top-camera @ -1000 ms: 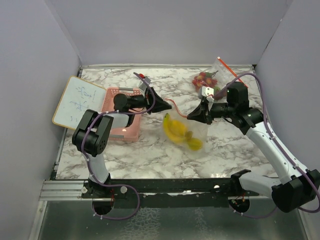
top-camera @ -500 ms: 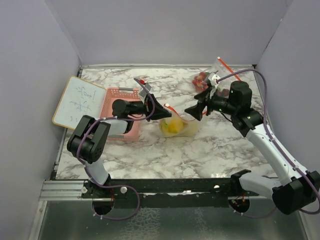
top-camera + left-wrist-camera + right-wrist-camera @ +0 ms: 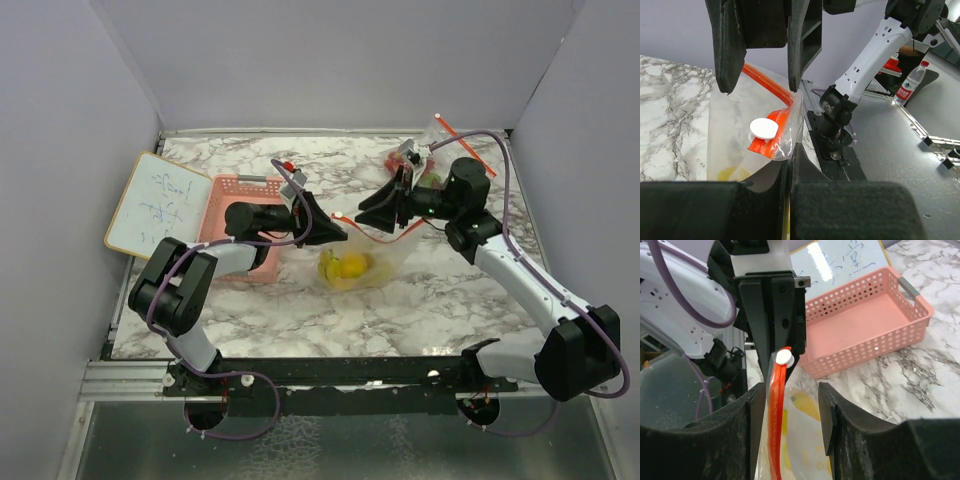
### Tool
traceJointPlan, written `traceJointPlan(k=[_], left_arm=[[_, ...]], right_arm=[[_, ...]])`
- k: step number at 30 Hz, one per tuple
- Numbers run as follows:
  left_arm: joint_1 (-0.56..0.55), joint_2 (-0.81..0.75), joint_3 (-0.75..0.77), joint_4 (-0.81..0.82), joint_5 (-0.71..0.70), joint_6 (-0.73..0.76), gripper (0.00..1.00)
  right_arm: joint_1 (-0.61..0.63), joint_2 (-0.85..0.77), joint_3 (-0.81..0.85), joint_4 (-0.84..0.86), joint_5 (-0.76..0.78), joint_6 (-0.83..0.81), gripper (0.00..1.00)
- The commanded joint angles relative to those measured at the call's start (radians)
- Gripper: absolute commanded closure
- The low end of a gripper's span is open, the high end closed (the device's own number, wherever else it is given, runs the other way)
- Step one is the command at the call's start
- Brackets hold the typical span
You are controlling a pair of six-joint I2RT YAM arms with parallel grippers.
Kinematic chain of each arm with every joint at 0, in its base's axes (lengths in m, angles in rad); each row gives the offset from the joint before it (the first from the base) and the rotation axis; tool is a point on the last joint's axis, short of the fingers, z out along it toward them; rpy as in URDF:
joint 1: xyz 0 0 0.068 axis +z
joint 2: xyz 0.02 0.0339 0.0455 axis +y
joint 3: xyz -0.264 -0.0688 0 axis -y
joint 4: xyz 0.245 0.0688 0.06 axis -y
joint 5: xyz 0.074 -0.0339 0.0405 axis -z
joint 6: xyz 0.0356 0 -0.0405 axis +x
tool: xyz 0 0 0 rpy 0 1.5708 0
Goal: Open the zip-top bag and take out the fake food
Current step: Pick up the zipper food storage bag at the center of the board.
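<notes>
On the white marbled tabletop (image 3: 450, 300), closed in by plain grey walls (image 3: 330, 60), the left pincer (image 3: 340, 224) is clamped on the zip end of the bag (image 3: 388, 250), the right pincer (image 3: 364, 211) stands apart around the red strip (image 3: 776, 405), and the yellow fake food (image 3: 350, 266) lies inside the bag, near the middle.

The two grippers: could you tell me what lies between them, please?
The bag's red zipper strip with its white tab, shown best in the right wrist view.
</notes>
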Motion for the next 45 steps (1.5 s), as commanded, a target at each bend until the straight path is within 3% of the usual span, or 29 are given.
traceJointPlan(k=[1, 5, 13, 17, 20, 23, 28, 35, 45], left_arm=[[-0.011, -0.026, -0.004, 0.231, 0.018, -0.004, 1.0], [-0.012, -0.016, -0.003, 0.231, 0.026, -0.002, 1.0], [-0.012, -0.005, 0.011, 0.227, 0.037, 0.004, 1.0], [-0.012, 0.003, 0.008, 0.229, 0.036, 0.006, 1.0], [-0.012, 0.01, 0.008, 0.231, 0.04, 0.004, 1.0], [-0.012, 0.015, 0.009, 0.23, 0.042, 0.002, 1.0], [-0.012, 0.04, 0.016, 0.228, 0.042, 0.003, 1.0], [-0.012, 0.053, 0.021, 0.231, 0.04, -0.001, 1.0], [-0.009, 0.076, 0.059, 0.205, 0.038, -0.011, 1.0]], right_arm=[[0.022, 0.028, 0.002, 0.125, -0.087, 0.111, 0.53], [0.068, 0.045, 0.0, 0.18, -0.049, 0.197, 0.42], [0.115, 0.11, 0.094, 0.017, 0.031, 0.205, 0.46], [0.117, 0.124, 0.098, 0.007, 0.033, 0.201, 0.56], [0.117, 0.12, 0.089, 0.013, 0.033, 0.2, 0.74], [0.116, 0.105, 0.079, 0.037, 0.027, 0.206, 0.86], [0.117, 0.091, 0.086, 0.05, 0.005, 0.203, 0.98], [0.118, 0.092, 0.081, 0.065, -0.016, 0.21, 0.98], [0.128, 0.091, 0.056, 0.075, -0.02, 0.206, 0.71]])
